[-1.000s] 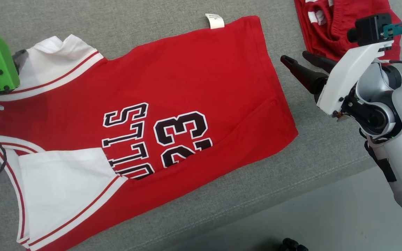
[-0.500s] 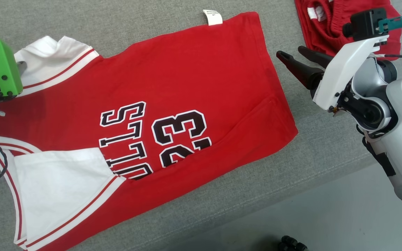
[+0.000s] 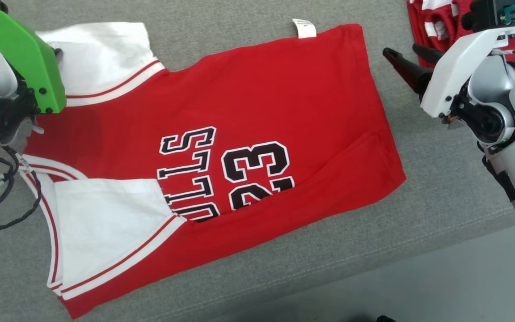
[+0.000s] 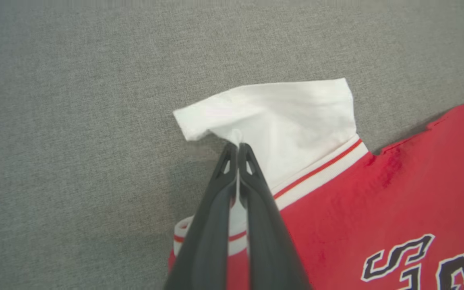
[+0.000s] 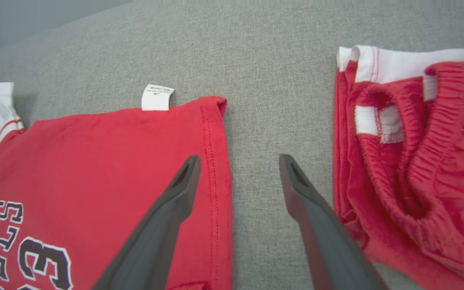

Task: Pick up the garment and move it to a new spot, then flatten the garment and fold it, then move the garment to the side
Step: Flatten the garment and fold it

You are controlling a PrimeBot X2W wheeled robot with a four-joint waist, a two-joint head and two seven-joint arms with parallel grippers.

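Grey woven-fabric worktop with stitched seam near its edge; smooth pale floor beyond, evenly lit.

Jersey left of shorts

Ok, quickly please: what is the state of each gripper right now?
Left gripper: jaws closed on the white sleeve of the jersey.
Right gripper: jaws open, holding nothing.

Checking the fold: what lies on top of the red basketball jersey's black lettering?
A white red-striped sleeve panel lies folded over the red basketball jersey, covering one end of the lettering. A red fabric fold cuts off the number along one edge. Print beneath cannot be seen.
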